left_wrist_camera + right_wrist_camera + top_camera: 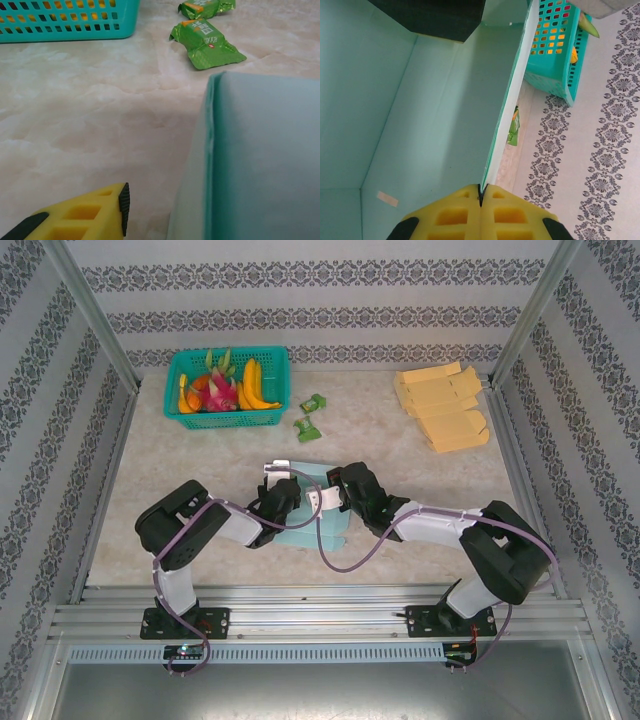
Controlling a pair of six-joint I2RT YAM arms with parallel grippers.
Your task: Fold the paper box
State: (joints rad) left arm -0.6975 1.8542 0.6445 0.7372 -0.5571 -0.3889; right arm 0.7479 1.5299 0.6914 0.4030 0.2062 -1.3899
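Right gripper [481, 192] is clamped shut on the top edge of one wall of the paper box [420, 125].
The box is seen at the middle of the surface [400, 450], between both arms. Its upright wall lies just beside the left gripper [275, 502], which is part open. The left arm is judged nearer for the next fold.

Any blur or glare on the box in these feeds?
Top view: even light, no glare, paper box mostly hidden under the arms. Left wrist: box wall close and soft, green wrapper sharper. Right wrist: sharp, box interior evenly lit, right gripper shut on its edge.
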